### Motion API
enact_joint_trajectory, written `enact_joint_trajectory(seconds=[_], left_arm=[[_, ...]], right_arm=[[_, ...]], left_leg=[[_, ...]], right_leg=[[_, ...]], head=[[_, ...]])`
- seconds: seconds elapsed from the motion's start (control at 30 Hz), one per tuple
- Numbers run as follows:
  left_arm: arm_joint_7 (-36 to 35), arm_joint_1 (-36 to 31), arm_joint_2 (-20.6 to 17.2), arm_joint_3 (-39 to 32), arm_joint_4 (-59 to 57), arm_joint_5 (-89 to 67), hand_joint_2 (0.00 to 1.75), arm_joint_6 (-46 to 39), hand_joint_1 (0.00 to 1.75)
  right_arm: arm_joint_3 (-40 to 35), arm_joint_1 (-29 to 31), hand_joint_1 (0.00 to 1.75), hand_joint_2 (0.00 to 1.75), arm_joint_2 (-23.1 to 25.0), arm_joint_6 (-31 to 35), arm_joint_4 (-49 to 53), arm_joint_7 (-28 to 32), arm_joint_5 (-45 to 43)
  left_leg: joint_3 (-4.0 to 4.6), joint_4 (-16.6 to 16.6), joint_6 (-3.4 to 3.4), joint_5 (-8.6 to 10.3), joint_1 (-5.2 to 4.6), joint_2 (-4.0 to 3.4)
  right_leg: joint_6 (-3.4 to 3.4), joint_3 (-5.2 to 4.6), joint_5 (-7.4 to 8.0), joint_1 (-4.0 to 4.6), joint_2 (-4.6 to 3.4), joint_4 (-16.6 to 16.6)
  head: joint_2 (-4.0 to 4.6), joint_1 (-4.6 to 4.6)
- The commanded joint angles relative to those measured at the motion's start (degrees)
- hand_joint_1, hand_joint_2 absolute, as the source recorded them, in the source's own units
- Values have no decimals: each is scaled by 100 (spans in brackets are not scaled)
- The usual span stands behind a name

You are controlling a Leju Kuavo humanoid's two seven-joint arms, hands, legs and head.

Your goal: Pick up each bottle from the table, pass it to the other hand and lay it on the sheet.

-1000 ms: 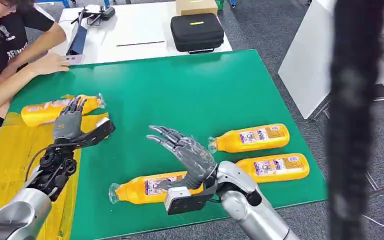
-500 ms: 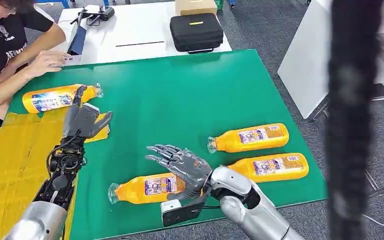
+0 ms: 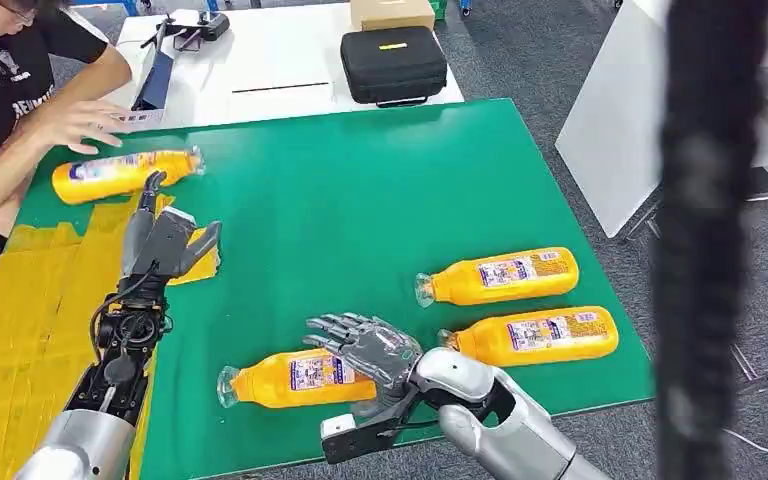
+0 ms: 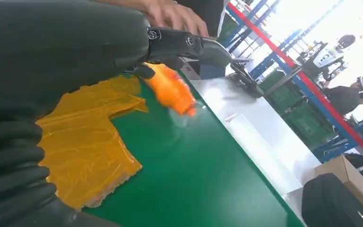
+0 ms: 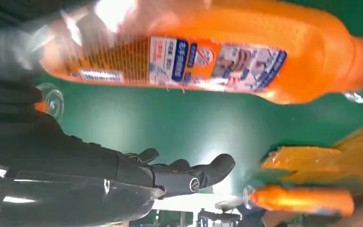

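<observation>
My right hand (image 3: pixel 370 345) lay with spread fingers over the nearest bottle (image 3: pixel 295 376), full of orange liquid; whether it gripped, I cannot tell. My left hand (image 3: pixel 165 240) was open above the yellow sheet (image 3: pixel 30 300), holding nothing.

Arms: silver, rounded metal shells with dark joints.
Left hand (image 3: pixel 163 243): grey cover, darker slim fingers, black cable looping at the wrist.
Right hand (image 3: pixel 372 348): grey, dark fingers; black-and-white camera block under its wrist.
</observation>
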State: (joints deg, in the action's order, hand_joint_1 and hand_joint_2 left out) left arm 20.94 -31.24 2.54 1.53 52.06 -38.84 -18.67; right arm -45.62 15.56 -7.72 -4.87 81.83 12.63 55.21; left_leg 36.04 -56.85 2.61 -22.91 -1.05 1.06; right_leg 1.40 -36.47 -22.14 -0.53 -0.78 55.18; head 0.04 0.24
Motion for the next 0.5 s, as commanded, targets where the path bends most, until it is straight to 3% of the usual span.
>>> enact_joint_trajectory(seconds=[0.03,0.23,0.3,0.33,0.5], left_arm=[[-18,-43,158,-22,-59,66,175,-27,0],[14,36,192,23,-34,69,175,-70,0],[12,52,189,37,-16,66,175,-69,0],[16,86,190,55,16,70,175,-66,0],[31,295,237,141,295,62,175,-64,0]], right_arm=[[-322,166,0,175,106,40,-1064,-337,215],[-357,108,0,175,350,235,-1578,-656,386],[-308,88,0,175,372,269,-1602,-819,512],[-308,54,0,175,392,371,-1658,-1047,735],[-15,-64,0,175,512,617,-2037,-1598,1393]], left_leg=[[-52,0,-21,-20,8,-10],[-34,7,-14,-11,6,-10],[-72,-5,-30,-34,12,-17],[-22,6,-11,-6,5,-6],[-40,8,-15,-11,6,-5]], right_leg=[[-6,54,-17,10,4,-4],[-4,33,-8,7,-1,-9],[-8,72,-30,15,2,1],[-3,22,-5,6,2,-8],[-4,40,-11,9,6,-11]], head=[[0,2],[0,4],[0,2],[0,0],[0,2]])
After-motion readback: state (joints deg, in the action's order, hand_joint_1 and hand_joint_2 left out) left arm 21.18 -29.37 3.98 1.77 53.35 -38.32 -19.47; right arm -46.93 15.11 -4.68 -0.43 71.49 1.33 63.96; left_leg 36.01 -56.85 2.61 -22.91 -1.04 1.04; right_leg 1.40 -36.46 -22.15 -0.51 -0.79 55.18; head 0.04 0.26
